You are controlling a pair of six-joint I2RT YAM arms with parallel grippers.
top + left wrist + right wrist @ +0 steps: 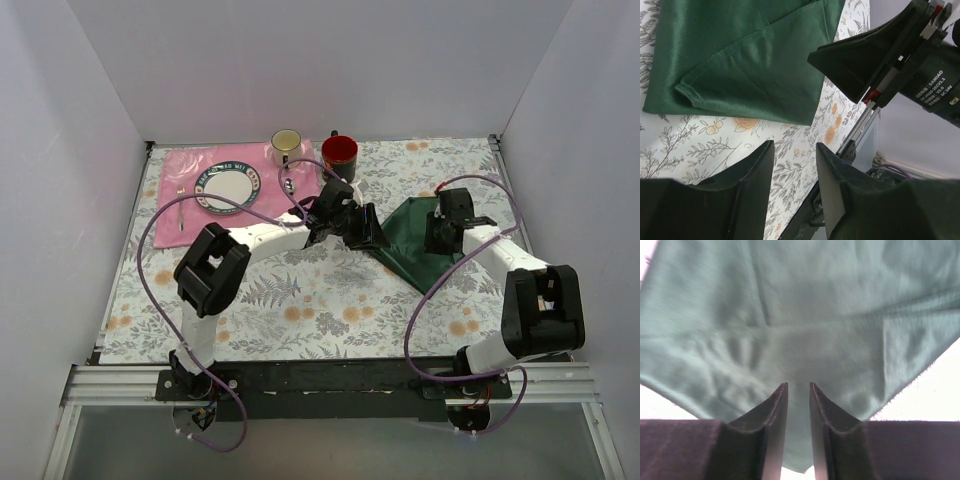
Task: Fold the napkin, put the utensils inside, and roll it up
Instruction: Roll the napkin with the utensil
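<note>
The dark green napkin (405, 252) lies folded and creased on the floral tablecloth, right of centre. My right gripper (438, 238) points down onto it. In the right wrist view its fingers (798, 386) stand nearly together, with nothing in the narrow gap. My left gripper (362, 228) hovers at the napkin's left edge. In the left wrist view it is open and empty (794, 147) over bare tablecloth, with the napkin (750, 60) beyond it. The utensils are on the pink placemat.
A pink placemat (185, 165) at the back left holds a plate (228, 187), a small all-silver fork (181, 208) and a spoon. A cream mug (286, 146) and a red mug (339, 153) stand behind the left gripper. White walls enclose the table.
</note>
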